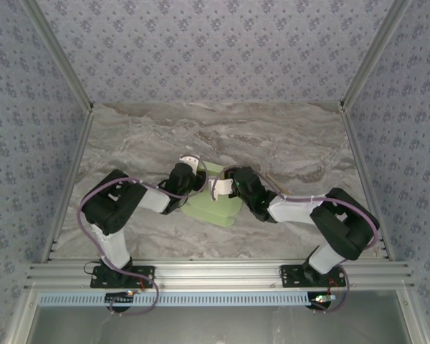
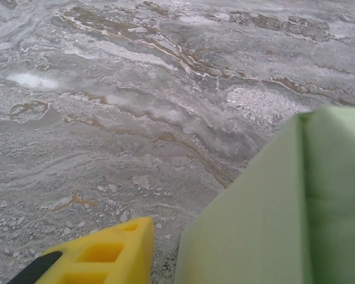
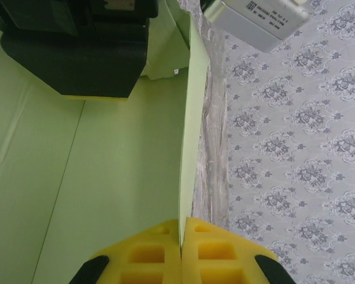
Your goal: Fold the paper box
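- The right gripper (image 3: 181, 229) enters from the bottom edge, its yellow jaws pressed together on the thin edge of an upright panel of the paper box (image 3: 106, 177).
- The pale green card spreads left of that panel, with straight crease lines running across it.
- A black block (image 3: 77, 41) with a thin yellow lower rim sits over the card at upper left.
- A grey casing (image 3: 254, 21) with a printed label is at upper right.
- A narrow strip of marbled tabletop (image 3: 216, 148) lies just right of the panel, then the patterned grey wall (image 3: 296, 148).

Prob. lab test booth: wallpapered walls (image 1: 222, 43), marble-look table (image 1: 287, 136), alu. frame rail (image 1: 215, 272).
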Action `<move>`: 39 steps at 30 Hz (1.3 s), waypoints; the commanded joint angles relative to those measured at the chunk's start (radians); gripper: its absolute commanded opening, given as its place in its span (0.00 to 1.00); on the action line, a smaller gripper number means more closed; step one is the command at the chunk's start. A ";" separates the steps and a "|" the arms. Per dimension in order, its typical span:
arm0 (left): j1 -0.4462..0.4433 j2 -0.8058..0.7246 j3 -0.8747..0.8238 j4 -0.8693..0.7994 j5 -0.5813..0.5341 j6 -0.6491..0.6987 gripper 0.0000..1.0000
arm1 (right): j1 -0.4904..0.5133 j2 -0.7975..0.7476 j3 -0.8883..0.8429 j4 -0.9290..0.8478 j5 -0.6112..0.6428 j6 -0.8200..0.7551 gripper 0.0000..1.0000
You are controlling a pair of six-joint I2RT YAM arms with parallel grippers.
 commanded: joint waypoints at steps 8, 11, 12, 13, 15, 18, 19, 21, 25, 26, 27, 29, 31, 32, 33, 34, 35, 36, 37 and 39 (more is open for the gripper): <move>0.001 -0.087 -0.037 0.033 0.107 0.082 0.40 | -0.002 0.017 0.012 -0.094 -0.034 0.015 0.00; 0.000 -0.111 -0.051 0.019 0.110 0.084 0.45 | -0.004 0.017 0.014 -0.095 -0.031 0.016 0.00; 0.000 -0.121 -0.056 0.014 0.111 0.086 0.47 | -0.003 0.015 0.014 -0.097 -0.029 0.016 0.00; 0.000 -0.131 -0.063 0.008 0.113 0.091 0.49 | -0.003 0.015 0.014 -0.097 -0.030 0.017 0.00; 0.003 -0.156 -0.086 0.000 0.122 0.101 0.54 | -0.002 0.013 0.014 -0.099 -0.027 0.017 0.00; 0.009 -0.196 -0.123 -0.007 0.157 0.117 0.61 | -0.005 0.011 0.016 -0.102 -0.026 0.018 0.00; 0.011 -0.211 -0.134 -0.012 0.173 0.124 0.64 | -0.006 0.012 0.017 -0.102 -0.026 0.018 0.00; 0.021 -0.236 -0.151 -0.029 0.205 0.139 0.66 | -0.004 0.013 0.018 -0.102 -0.026 0.018 0.00; 0.054 -0.269 -0.172 -0.075 0.257 0.154 0.68 | -0.003 0.011 0.019 -0.107 -0.026 0.017 0.00; 0.065 -0.271 -0.176 -0.078 0.264 0.154 0.68 | -0.002 0.010 0.020 -0.107 -0.026 0.017 0.00; 0.081 -0.270 -0.180 -0.077 0.276 0.152 0.67 | -0.001 0.009 0.020 -0.108 -0.026 0.019 0.00; 0.105 -0.267 -0.173 -0.072 0.306 0.146 0.66 | -0.002 0.009 0.020 -0.110 -0.028 0.018 0.00; 0.115 -0.247 -0.144 -0.081 0.328 0.157 0.63 | -0.002 0.012 0.021 -0.110 -0.029 0.020 0.00; 0.116 -0.235 -0.131 -0.084 0.334 0.163 0.61 | 0.001 0.012 0.023 -0.110 -0.029 0.020 0.00; 0.120 -0.218 -0.115 -0.084 0.340 0.168 0.57 | 0.000 0.014 0.024 -0.111 -0.030 0.019 0.00; 0.124 -0.205 -0.103 -0.082 0.354 0.167 0.53 | -0.001 0.012 0.025 -0.112 -0.029 0.018 0.00; 0.129 -0.196 -0.096 -0.078 0.362 0.165 0.50 | 0.000 0.012 0.024 -0.114 -0.028 0.019 0.00; 0.131 -0.185 -0.086 -0.073 0.369 0.163 0.47 | 0.000 0.011 0.024 -0.117 -0.029 0.019 0.00; 0.135 -0.175 -0.079 -0.069 0.378 0.165 0.44 | -0.001 0.009 0.024 -0.116 -0.029 0.018 0.00; 0.139 -0.158 -0.068 -0.062 0.382 0.163 0.38 | 0.000 0.007 0.024 -0.117 -0.031 0.020 0.00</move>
